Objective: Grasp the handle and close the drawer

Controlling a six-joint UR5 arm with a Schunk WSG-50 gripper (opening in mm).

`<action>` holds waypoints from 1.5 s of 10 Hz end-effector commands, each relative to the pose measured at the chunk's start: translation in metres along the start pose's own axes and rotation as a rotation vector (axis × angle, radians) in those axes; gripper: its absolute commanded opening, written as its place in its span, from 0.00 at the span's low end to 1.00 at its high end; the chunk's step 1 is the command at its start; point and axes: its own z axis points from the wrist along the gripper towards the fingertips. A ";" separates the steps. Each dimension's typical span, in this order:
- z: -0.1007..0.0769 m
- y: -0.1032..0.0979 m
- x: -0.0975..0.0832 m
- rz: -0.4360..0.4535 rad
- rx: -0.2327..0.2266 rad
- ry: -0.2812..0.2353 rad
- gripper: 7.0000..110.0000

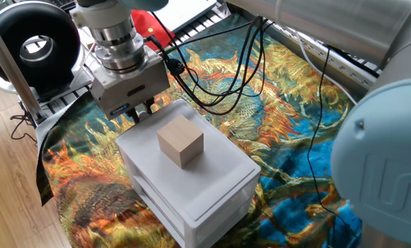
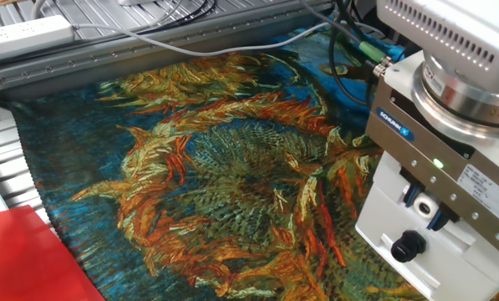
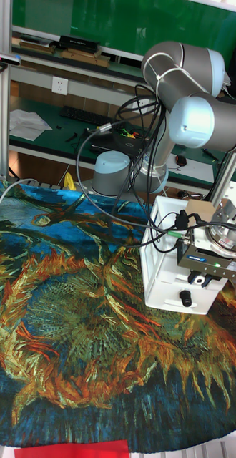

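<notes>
The small white cabinet [image 1: 215,176] stands on the patterned cloth with a tan wooden cube [image 1: 181,140] on its top. My gripper [image 1: 138,110] is at the cabinet's front, on the left in one fixed view. The other fixed view shows its blue fingers [image 2: 410,196] on either side of the white handle [image 2: 425,206] of the top drawer [image 2: 384,188]. The gripper [image 2: 425,207] is shut on that handle. The drawer front looks flush with the cabinet. The tall fixed view shows the gripper [image 3: 197,278] against the same face.
A lower drawer's black knob [image 2: 408,245] sits just under my fingers. Black cables [image 1: 226,69] trail over the cloth behind the cabinet. A red sheet [image 2: 15,259] lies at the cloth's corner, a white power strip [image 2: 23,35] at its far edge. A black round device [image 1: 33,45] stands off the table.
</notes>
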 end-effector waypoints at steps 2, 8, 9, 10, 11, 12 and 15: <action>0.002 -0.003 0.005 -0.003 -0.008 0.027 0.00; 0.007 -0.005 0.012 -0.002 0.008 0.083 0.00; 0.007 -0.005 0.012 0.002 0.014 0.082 0.00; 0.005 -0.004 0.010 0.003 0.013 0.083 0.00; 0.004 -0.001 0.009 0.005 0.010 0.083 0.00; 0.002 0.000 0.007 0.005 0.006 0.083 0.00; 0.001 0.009 0.000 -0.019 -0.047 0.067 0.00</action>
